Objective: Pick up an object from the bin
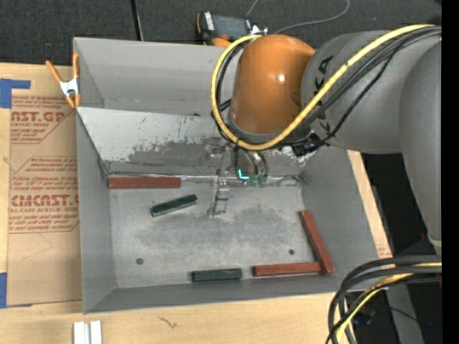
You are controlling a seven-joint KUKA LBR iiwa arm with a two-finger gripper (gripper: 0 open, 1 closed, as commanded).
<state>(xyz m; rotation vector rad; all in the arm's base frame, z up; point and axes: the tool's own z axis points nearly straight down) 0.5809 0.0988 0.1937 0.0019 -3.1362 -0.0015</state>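
Your tool [219, 198] pokes out below the rounded orange wrist cover [269, 84], which has yellow and black cables [358, 54] looped around it. The tool stands over a bare, scuffed patch of floor in the grey metal bin [143, 77], toward the back and near the middle from side to side. From this view you cannot tell whether the tool is apart or together, nor whether its tip touches the floor.

The closest thing to it is a short dark green flat bar [173, 206]. It lies just beside the tool on the view's left, tilted so that the end nearer the tool sits a little farther back. The 2 are apart, with a strip of bare floor between them.

Farther to the view's left of the tool, and slightly behind it, a long reddish-brown flat bar [143, 182] lies along the foot of the sloping back wall.

In front of the tool and well apart from it, a 2nd dark green flat bar [216, 274] lies near the front wall. Just beside that one, on the view's right, a 2nd reddish-brown bar [287, 269] lies in line with it. A 3rd reddish-brown bar [315, 241] runs diagonally on the view's right of the tool. Its front end meets the 2nd reddish-brown bar near the front right corner.
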